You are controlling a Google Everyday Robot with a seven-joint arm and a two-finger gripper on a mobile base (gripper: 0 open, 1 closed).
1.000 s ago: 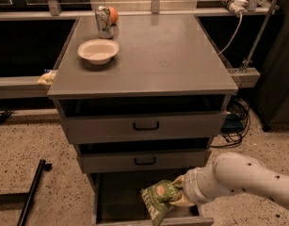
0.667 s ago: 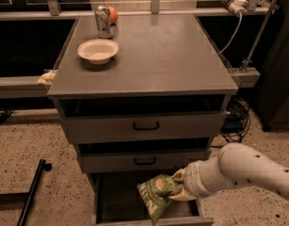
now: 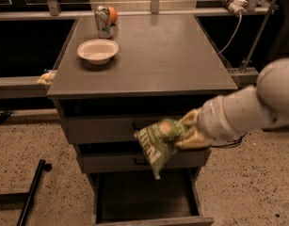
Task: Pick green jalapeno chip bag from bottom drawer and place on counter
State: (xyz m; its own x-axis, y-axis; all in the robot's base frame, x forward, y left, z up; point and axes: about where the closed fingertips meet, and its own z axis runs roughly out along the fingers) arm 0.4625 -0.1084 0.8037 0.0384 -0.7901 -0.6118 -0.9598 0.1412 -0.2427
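Note:
The green jalapeno chip bag (image 3: 158, 142) hangs in the air in front of the upper drawers, below the counter's front edge. My gripper (image 3: 184, 132) is shut on the bag's right end, and my white arm reaches in from the right. The bottom drawer (image 3: 144, 201) stands pulled open below the bag, and its dark inside shows nothing in it. The counter (image 3: 167, 55) is the flat grey top of the cabinet, above and behind the bag.
A pale bowl (image 3: 98, 51) sits on the counter's left part. A can (image 3: 102, 20) and an orange fruit (image 3: 113, 15) stand at its back left. The two upper drawers (image 3: 111, 128) are shut. A black bar (image 3: 31, 192) lies on the floor at left.
My gripper has lifted the chip bag up out of the bottom drawer to the height of the upper drawers. The arm has risen and swung closer to the camera.

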